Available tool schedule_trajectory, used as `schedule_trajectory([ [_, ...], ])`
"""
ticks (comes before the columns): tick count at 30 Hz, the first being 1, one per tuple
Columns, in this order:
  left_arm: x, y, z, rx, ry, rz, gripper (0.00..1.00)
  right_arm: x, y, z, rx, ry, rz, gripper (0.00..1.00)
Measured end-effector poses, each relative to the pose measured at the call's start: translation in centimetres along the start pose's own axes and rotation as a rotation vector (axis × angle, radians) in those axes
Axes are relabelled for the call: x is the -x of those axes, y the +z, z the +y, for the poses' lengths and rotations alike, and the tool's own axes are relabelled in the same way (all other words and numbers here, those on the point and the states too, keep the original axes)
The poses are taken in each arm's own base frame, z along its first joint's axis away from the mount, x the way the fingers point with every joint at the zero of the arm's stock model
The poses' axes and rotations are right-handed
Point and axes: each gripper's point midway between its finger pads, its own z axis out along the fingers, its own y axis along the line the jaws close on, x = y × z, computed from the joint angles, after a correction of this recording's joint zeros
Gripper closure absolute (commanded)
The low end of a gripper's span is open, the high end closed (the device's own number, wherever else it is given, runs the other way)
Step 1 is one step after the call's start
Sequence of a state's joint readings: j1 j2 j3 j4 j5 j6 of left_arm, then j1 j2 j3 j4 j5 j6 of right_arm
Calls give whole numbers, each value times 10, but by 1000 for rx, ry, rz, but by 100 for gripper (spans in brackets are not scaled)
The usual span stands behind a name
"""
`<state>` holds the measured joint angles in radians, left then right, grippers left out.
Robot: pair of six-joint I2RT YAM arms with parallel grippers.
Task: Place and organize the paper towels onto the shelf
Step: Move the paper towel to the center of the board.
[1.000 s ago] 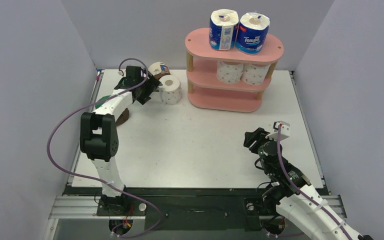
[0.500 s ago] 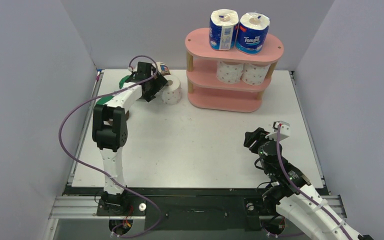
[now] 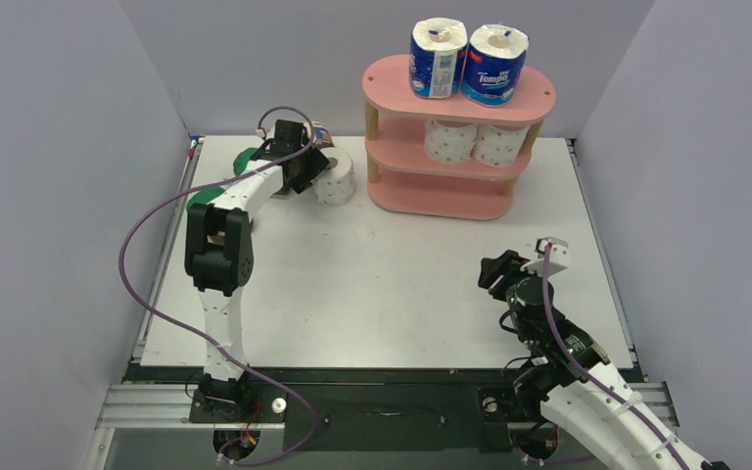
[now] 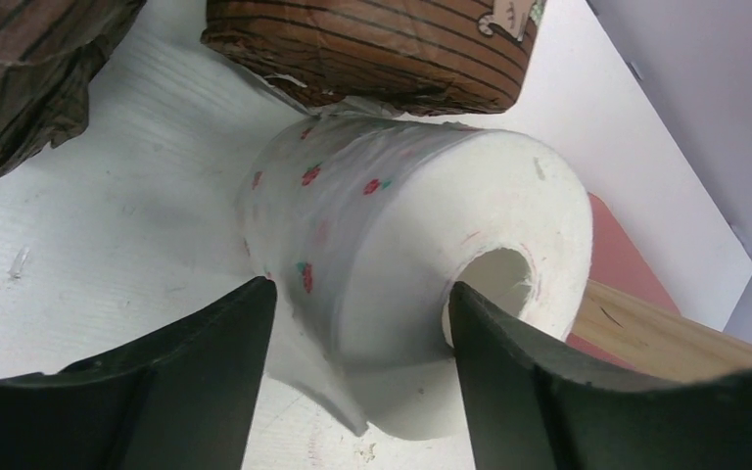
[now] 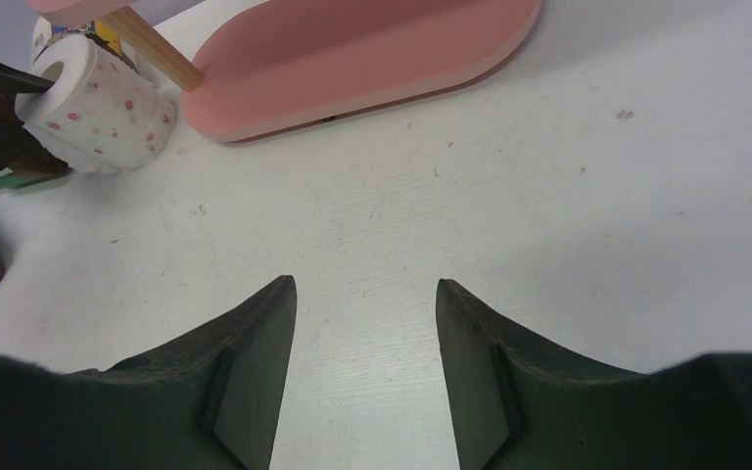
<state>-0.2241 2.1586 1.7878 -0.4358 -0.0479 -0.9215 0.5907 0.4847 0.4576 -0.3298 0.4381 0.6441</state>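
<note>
- Step: grasping dotted roll (image 4: 401, 235), at 9 o'clock of shelf (image 3: 421, 201).
- left gripper (image 4: 357, 289) straddles it; clamped or not, can't tell.
- right gripper (image 5: 364, 294) released, empty.
- Next: likely lift to middle tier.

The pink three-tier shelf (image 3: 431, 202) stands at the counter's (image 3: 382, 284) far edge, right of centre. Two blue-white rolls (image 3: 439, 59) stand upright on top, and two pink-dotted rolls (image 3: 450, 142) sit on the middle tier. A third dotted roll (image 3: 338, 179) stands just left of the shelf, with a cream-wrapped brown roll (image 3: 321, 134) close behind it. The green-wrapped rolls (image 3: 245, 157) are near the far-left corner.
</note>
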Motion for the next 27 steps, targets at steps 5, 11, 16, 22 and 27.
schedule_trajectory([
  [5,0,0,-7,-26,1,-8,60,2,-1,0,5,6,-9,50],
  [11,-1,-7,-5,-34,4,-11,75,3,-2,0,8,10,-14,50],
  [16,-10,-20,6,-30,4,-1,76,5,-4,0,13,15,-23,50],
  [22,-31,-55,27,-15,12,33,76,3,-5,-2,6,2,-15,50],
  [27,-54,-99,28,-51,60,43,76,2,-3,-4,-7,-3,-11,50],
])
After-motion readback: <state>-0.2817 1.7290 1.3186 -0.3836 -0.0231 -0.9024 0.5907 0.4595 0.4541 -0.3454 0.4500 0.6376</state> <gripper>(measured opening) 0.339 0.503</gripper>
